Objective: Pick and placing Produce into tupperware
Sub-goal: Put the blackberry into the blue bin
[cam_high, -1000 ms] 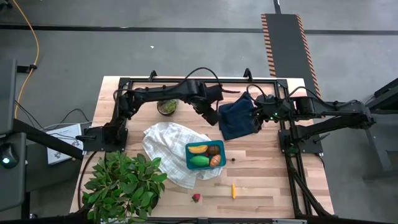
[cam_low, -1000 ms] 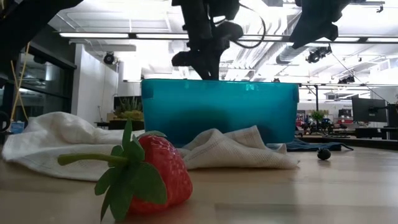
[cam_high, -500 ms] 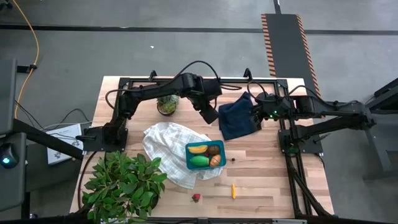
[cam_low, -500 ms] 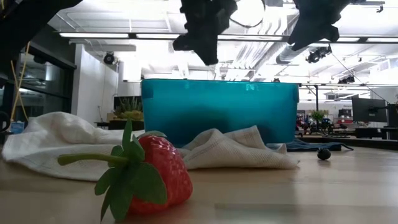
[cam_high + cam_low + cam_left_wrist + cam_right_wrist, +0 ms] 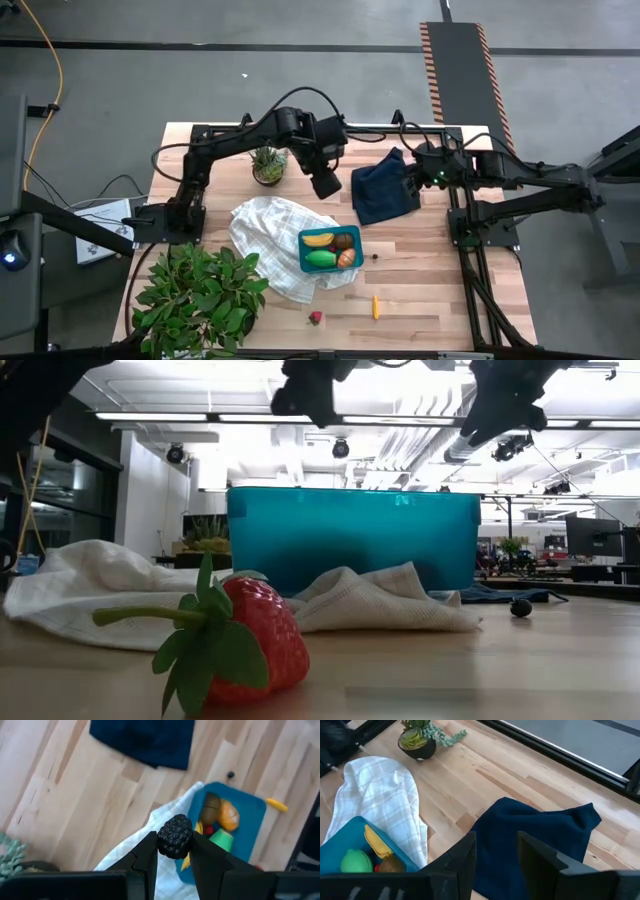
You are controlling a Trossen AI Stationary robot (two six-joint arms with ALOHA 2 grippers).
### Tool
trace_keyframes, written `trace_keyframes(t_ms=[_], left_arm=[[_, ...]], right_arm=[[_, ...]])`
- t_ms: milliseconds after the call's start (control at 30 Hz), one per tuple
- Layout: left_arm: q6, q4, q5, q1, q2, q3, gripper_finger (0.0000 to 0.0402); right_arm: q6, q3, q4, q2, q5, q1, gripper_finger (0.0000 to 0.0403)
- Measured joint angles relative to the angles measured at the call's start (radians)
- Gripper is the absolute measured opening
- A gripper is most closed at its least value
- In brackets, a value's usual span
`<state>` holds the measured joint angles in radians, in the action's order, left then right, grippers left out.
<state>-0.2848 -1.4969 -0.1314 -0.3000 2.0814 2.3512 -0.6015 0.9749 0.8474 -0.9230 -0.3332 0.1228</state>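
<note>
My left gripper [image 5: 325, 183] hangs above the table between the potted succulent and the navy cloth, shut on a dark berry [image 5: 175, 836]. The teal tupperware [image 5: 312, 262] rests on a white checked cloth [image 5: 265, 230] and holds a banana [image 5: 318, 239], a green fruit [image 5: 320, 258], a brown round one and an orange wedge. On the bare wood lie a strawberry [image 5: 316, 318], a carrot [image 5: 375, 306] and a small dark berry [image 5: 375, 256]. My right gripper [image 5: 410, 185] hovers open over the navy cloth [image 5: 530, 835]. My left gripper pinches the dark berry by two opposite sides [image 5: 161, 840] between its two fingers [image 5: 148, 854]. The fingers point steeply down. The berry sits at their free ends, lifted clear, high above the white cloth beside the tupperware [image 5: 250, 820].
A potted succulent [image 5: 267, 165] stands at the far left of the table and a big leafy plant [image 5: 200, 290] fills the near left corner. The navy cloth [image 5: 385, 190] lies at the far right. Black frame rails run along the far edge and the table's sides.
My left gripper has risen well above the table and drifted a little toward the left edge, rolling its wrist as it went. In the low view it has climbed almost out of the top. The produce, the tupperware and both cloths lie as before.
</note>
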Motion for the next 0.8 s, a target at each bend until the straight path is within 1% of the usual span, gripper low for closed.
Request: trace_keyframes(t_ms=[233,500,800], left_arm=[[0.050,-0.076,-0.015,0.035,-0.046,0.000,0.0085],[0.056,-0.075,-0.014,0.099,-0.102,0.000,0.0085],[0.053,-0.075,0.027,0.185,-0.139,0.000,0.0085]], right_arm=[[-0.013,0.000,-0.022,0.000,-0.001,0.023,0.0133],[-0.028,0.000,-0.075,0.000,-0.005,0.030,0.0133],[-0.054,0.000,-0.105,0.000,-0.005,0.030,0.0133]])
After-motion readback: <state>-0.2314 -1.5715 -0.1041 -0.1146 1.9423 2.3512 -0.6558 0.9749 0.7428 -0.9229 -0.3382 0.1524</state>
